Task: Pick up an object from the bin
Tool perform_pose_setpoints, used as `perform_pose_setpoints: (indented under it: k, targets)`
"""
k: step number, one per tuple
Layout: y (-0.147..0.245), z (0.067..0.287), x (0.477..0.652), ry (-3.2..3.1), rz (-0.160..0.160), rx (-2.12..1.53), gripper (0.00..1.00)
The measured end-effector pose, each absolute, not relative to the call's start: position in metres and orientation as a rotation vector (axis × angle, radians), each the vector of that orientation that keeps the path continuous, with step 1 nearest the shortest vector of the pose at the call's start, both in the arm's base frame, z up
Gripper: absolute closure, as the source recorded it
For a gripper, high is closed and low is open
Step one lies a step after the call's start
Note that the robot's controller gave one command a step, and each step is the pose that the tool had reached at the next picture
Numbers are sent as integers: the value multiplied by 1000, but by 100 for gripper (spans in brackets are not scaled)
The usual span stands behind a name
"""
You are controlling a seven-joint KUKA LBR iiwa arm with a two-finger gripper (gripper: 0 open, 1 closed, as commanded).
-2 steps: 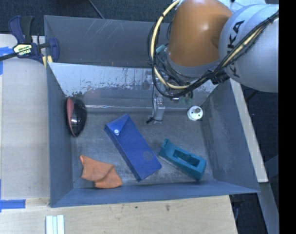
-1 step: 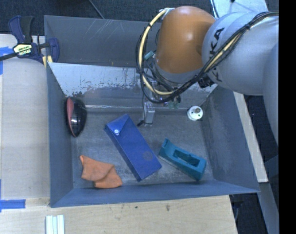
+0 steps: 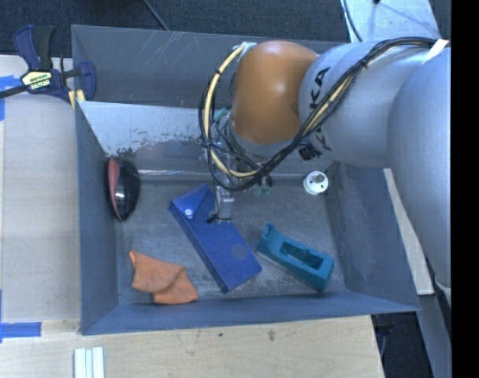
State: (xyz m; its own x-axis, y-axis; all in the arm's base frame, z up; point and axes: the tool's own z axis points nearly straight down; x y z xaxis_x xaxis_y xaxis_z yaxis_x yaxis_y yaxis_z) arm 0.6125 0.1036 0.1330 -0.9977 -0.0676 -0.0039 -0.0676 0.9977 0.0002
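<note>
Partial black lettering, a K legible, on the grey arm (image 3: 381,109)

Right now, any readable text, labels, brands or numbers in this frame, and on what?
"K": black lettering on the silver robot arm, crossed by cables; the remaining letters cannot be read.
No text visible on the blue flat rectangular plastic piece, the teal plastic block, the crumpled orange cloth, the black-and-red oval object or the small white round object.
</note>
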Motion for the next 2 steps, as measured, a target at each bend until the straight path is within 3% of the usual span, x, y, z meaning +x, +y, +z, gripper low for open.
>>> perform_pose_setpoints:
  k: [1, 2]
  targets:
    - [111, 111, 620, 3140, 1, -135, 0]
    - [122, 80, 623, 3089, 2, -525, 100]
